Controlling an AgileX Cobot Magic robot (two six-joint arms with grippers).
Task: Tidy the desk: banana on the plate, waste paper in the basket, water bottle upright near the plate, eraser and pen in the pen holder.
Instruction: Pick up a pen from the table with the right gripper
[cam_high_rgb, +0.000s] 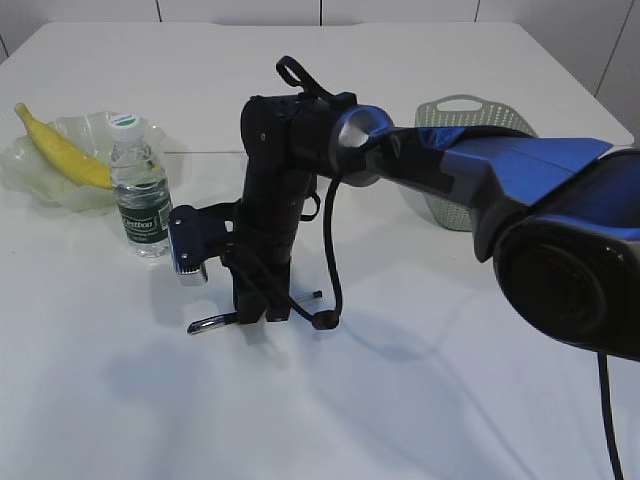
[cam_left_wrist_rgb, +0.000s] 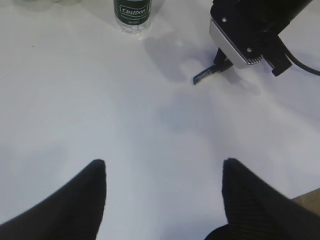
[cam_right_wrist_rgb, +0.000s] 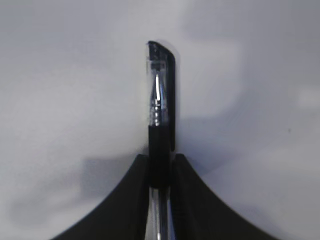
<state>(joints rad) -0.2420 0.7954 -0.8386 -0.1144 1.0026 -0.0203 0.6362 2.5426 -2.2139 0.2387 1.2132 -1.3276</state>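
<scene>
Nearest the exterior camera, the right arm reaches from the lower right toward the middle of the frame, its gripper (cam_high_rgb: 262, 312) pointed down at the desk (cam_high_rgb: 420, 400). In the right wrist view the fingers (cam_right_wrist_rgb: 125, 200) sit pinched on the pen (cam_right_wrist_rgb: 161, 120) — a slim black-capped stick lying flat, its cap sticking out ahead of the fingertips toward the upper middle. It looks light and stiff, with a smooth, likely slippery barrel, so a hold near mid-length should stop it swinging when lifted; the present hold seems to be close behind the cap.

The left gripper (cam_left_wrist_rgb: 162, 195) hangs released over bare desk, fingers well apart, holding nothing.

Further back on the left, the water bottle (cam_high_rgb: 138, 185) stands upright just beside the plate (cam_high_rgb: 25, 160), which carries the banana (cam_high_rgb: 62, 150). The basket (cam_high_rgb: 455, 125) sits at the upper right — pen holder and eraser are not in view.
</scene>
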